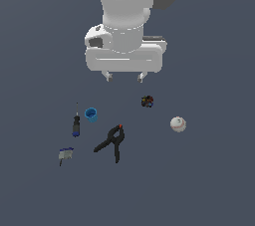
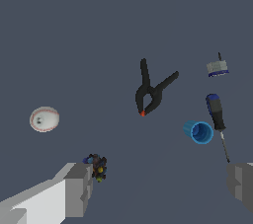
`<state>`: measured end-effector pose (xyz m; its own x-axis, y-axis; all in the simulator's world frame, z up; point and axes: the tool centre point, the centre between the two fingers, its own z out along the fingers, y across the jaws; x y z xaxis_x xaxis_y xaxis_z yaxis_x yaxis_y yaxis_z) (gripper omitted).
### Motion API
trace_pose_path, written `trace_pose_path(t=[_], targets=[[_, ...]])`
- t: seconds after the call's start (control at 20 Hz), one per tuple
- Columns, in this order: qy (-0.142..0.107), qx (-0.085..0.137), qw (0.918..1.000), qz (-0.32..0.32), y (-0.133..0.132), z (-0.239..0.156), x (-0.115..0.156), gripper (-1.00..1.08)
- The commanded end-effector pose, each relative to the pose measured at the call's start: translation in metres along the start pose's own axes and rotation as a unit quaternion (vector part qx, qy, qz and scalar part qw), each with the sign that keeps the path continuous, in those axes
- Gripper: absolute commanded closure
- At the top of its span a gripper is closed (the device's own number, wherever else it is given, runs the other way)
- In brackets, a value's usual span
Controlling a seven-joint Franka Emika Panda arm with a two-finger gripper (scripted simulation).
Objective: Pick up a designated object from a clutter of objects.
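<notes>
My gripper [image 1: 124, 76] hangs above clutter, fingers apart, empty. Dark speckled lump [image 1: 147, 101] at five o'clock: likely light, rigid, bumpy; pinch across widest middle.

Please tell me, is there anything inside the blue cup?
The wrist view looks into the blue cup through its open mouth: only blue inner wall and bottom show, no object. A small part of the inside is hidden by the near rim.

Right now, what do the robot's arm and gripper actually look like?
The arm is a smooth, rounded white shell with a dark grey patch on its upper side. The gripper has a wide, boxy white body with dark recesses and two short pale grey fingers, blocky and square-tipped in the wrist view. No cables or markings show.
</notes>
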<state>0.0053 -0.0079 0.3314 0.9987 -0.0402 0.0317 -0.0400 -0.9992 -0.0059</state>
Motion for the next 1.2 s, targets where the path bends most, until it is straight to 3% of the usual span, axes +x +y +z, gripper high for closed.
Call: trace_pose_path(t=[0.0, 0.6, 1.15], targets=[[0.000, 0.000, 1.0000, 0.000, 0.000, 0.000, 0.000, -0.92], [0.021, 0.012, 0.9996, -0.012, -0.011, -0.017, 0.008, -0.92], [0.015, 0.007, 0.9999, 0.000, -0.028, 0.025, -0.001, -0.92]])
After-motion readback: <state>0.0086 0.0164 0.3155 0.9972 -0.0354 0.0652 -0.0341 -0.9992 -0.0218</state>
